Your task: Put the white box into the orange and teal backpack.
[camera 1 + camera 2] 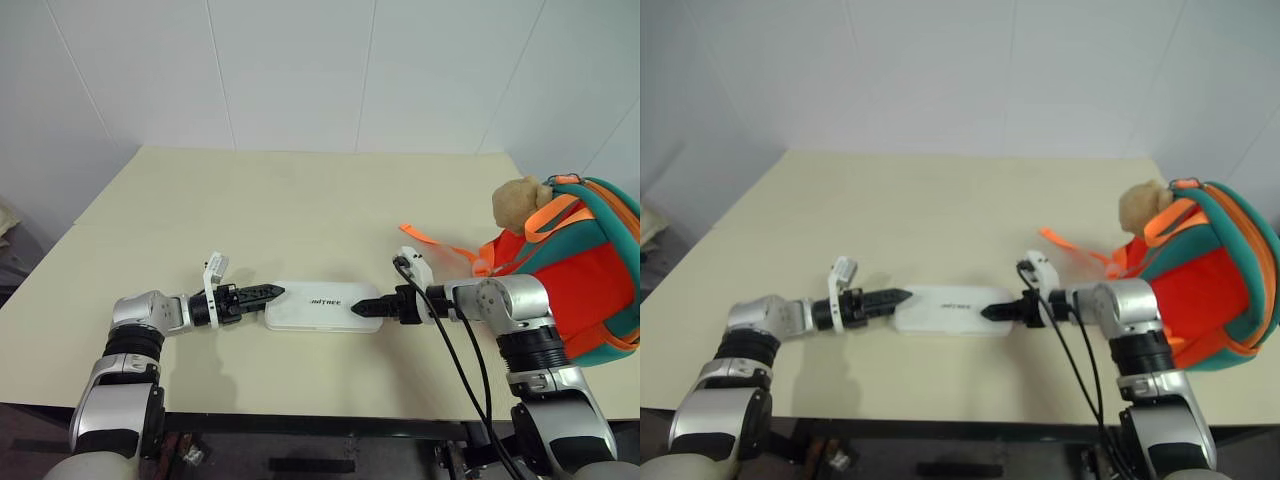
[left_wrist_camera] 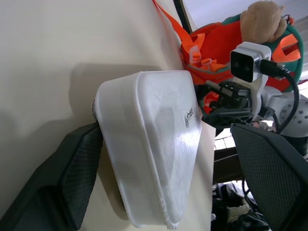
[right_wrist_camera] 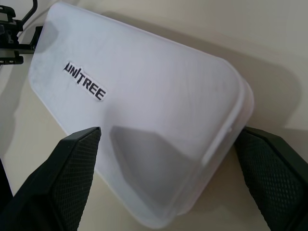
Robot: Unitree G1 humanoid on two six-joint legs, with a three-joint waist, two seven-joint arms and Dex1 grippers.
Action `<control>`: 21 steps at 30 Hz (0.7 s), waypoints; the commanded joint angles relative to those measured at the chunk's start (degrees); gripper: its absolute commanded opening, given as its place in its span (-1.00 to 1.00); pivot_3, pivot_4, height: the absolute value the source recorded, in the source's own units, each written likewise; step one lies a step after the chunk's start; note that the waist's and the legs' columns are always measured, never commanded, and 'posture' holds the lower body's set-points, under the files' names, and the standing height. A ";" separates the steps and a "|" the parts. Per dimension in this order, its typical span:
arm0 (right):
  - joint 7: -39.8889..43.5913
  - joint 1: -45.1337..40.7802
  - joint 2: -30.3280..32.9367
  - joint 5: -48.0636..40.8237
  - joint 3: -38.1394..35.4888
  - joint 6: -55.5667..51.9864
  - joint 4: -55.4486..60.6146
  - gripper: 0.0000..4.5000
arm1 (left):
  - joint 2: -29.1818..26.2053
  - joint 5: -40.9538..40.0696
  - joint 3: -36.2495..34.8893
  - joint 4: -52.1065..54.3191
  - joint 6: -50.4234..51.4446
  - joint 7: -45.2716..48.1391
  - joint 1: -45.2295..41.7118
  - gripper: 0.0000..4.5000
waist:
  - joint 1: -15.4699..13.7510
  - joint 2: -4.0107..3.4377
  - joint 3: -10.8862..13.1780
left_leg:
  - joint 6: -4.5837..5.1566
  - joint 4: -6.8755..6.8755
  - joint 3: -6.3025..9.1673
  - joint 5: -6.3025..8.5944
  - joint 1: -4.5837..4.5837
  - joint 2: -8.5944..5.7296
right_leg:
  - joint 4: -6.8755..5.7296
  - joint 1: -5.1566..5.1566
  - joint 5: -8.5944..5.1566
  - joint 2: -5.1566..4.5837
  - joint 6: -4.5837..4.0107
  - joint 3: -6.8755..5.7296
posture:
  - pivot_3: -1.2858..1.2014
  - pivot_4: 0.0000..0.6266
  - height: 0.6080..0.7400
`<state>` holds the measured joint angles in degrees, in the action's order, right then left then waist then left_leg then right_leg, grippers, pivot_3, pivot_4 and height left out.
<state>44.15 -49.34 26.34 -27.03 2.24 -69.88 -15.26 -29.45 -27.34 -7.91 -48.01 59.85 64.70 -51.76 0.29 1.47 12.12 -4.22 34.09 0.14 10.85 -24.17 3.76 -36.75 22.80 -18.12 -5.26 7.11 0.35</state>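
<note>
The white box (image 1: 322,305) lies flat on the table near its front edge, dark lettering facing up. My left gripper (image 1: 265,293) is at the box's left end, open, and the left wrist view has that end (image 2: 154,144) sitting between its two fingers (image 2: 77,178). My right gripper (image 1: 362,307) is at the box's right end, also open, its fingers (image 3: 269,173) straddling that end (image 3: 144,120). The orange and teal backpack (image 1: 575,270) stands at the table's right edge, to the right of my right arm, with a tan plush toy (image 1: 520,203) on top.
The beige table (image 1: 300,200) runs back to a white wall. An orange strap (image 1: 430,238) trails from the backpack across the table behind my right gripper. Black cables (image 1: 465,370) hang from my right wrist over the front edge.
</note>
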 commanded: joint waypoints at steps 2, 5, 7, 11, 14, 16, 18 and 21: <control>0.38 -1.14 -1.35 -1.03 -0.33 1.20 1.24 1.00 | 1.60 -0.67 1.24 -0.13 3.20 1.69 0.43 0.98 | 0.01 0.00 0.00 | 0.00 0.00 0.00 0.00 0.00 0.00 | 0.00 0.00 0.00 0.00 0.00 0.00 | 0.03 -0.52 1.00; 0.21 -1.13 -1.72 -1.02 -0.51 1.29 1.31 1.00 | 1.74 -0.74 1.13 0.01 3.59 2.00 0.47 0.98 | 0.04 0.00 0.00 | 0.00 -0.01 0.00 0.00 0.00 0.00 | 0.00 0.00 0.00 0.00 0.00 0.00 | 0.03 -0.52 1.00; -0.09 -1.08 -2.16 -1.03 -0.75 1.45 1.38 1.00 | 2.49 -1.73 -0.15 0.04 4.45 1.53 0.20 0.98 | 0.04 0.00 0.00 | 0.00 -0.02 0.00 0.00 0.00 0.00 | 0.02 0.01 0.00 0.00 0.00 0.00 | 0.03 -0.52 1.00; -0.49 -0.84 -2.61 -0.75 -0.62 1.76 1.64 1.00 | 3.11 -1.84 -1.03 0.86 5.38 1.24 -0.02 0.98 | -0.03 0.00 0.00 | 0.00 -0.02 0.00 0.00 -0.01 0.00 | 0.02 0.00 0.00 0.00 0.00 0.00 | 0.03 -0.52 1.00; -0.48 -0.39 -2.03 0.35 0.66 2.74 2.18 1.00 | 2.72 -1.16 -0.88 1.49 5.27 1.34 0.23 0.98 | 0.04 0.00 0.00 | 0.00 -0.02 0.00 0.00 0.00 0.00 | 0.01 0.01 0.00 0.00 0.00 0.00 | 0.03 -0.52 1.00; -0.36 0.12 -0.99 1.51 2.12 3.83 2.71 1.00 | 2.02 -0.81 -1.31 0.97 4.57 0.97 0.26 0.98 | 0.09 0.00 0.00 | -0.01 -0.02 0.00 0.00 0.00 0.00 | 0.00 0.01 0.00 0.01 0.00 0.00 | 0.03 -0.52 1.00; -0.28 0.45 -0.11 2.27 3.15 4.60 3.17 1.00 | 1.25 -0.31 -1.35 0.48 3.64 0.85 0.37 0.98 | 0.12 0.00 0.00 | -0.01 -0.02 0.00 0.00 0.00 0.00 | 0.01 0.01 0.00 0.01 0.00 0.00 | 0.03 -0.52 1.00; -0.25 0.53 1.10 3.31 4.25 5.60 3.74 1.00 | 0.58 -0.11 -1.31 0.28 3.22 0.86 0.50 0.98 | 0.31 0.00 0.00 | -0.01 -0.02 0.00 0.00 0.01 0.00 | 0.00 0.01 0.00 0.01 0.00 0.00 | 0.03 -0.52 1.00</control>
<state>43.82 -49.01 26.24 -24.64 6.13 -65.09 -13.34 -27.65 -27.83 -9.31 -47.68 63.67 65.76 -51.69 0.59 1.47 12.12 -4.24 34.08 0.14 10.84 -24.17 3.76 -36.76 22.81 -18.13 -5.26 7.11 0.35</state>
